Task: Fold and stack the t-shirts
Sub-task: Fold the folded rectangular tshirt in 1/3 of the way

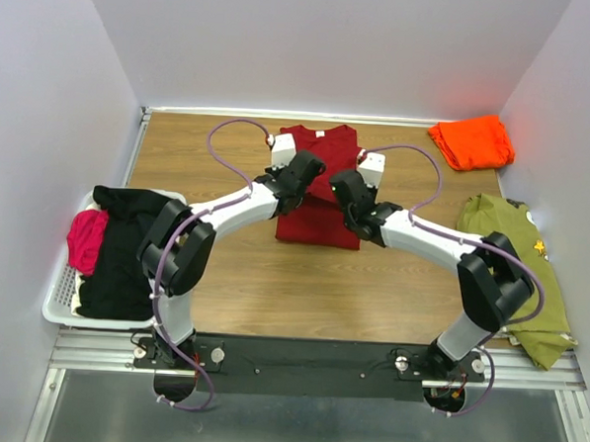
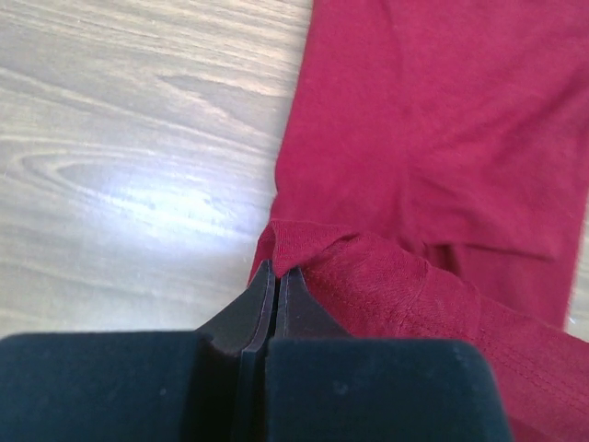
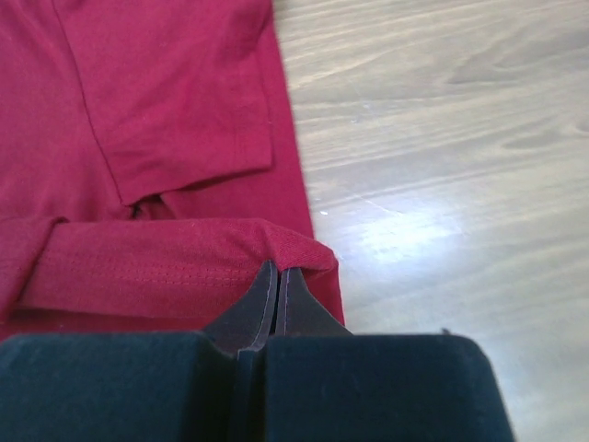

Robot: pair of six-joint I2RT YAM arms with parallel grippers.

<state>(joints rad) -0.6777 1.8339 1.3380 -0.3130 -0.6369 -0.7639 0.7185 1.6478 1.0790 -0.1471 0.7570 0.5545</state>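
Well, my left pincer (image 2: 276, 281) and right pincer (image 3: 278, 281) were clenched on hem corners of the red shirt (image 1: 319, 227). Either thin pinch slipping could skew the fold.

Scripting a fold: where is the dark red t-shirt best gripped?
Sleeves folded in, neck away: probably pinch the dark red t-shirt at its hem corners, one per tool, from the arms' side, as the left tool and right tool do.
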